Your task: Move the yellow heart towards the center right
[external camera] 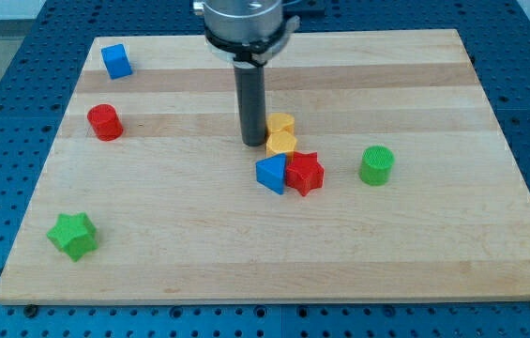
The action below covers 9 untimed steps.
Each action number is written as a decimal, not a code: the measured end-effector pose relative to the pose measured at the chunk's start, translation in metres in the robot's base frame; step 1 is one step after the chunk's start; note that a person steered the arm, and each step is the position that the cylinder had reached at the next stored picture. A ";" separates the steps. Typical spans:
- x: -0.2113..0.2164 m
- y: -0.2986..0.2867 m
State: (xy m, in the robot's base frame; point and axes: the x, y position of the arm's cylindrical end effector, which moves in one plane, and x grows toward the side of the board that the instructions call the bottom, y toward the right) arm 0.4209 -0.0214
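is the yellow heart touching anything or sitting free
Touching. The yellow heart sits against my tip on its left, and its lower edge meets the yellow hexagon.

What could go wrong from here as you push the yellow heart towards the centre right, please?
My tip sits at the yellow heart's left edge. The yellow hexagon sits just below it, with the red star and blue block beyond, so a slightly downward push may drag them along. The green cylinder stands to the right, possibly in the way.

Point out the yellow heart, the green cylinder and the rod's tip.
yellow heart (281,132): camera view, on its top face.
green cylinder (376,164): camera view, on its upper side.
my tip (251,143): camera view, the rod's very end, just left of the heart.
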 end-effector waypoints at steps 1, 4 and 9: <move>-0.012 0.038; -0.038 0.103; -0.062 0.156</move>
State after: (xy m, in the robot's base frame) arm 0.3587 0.1343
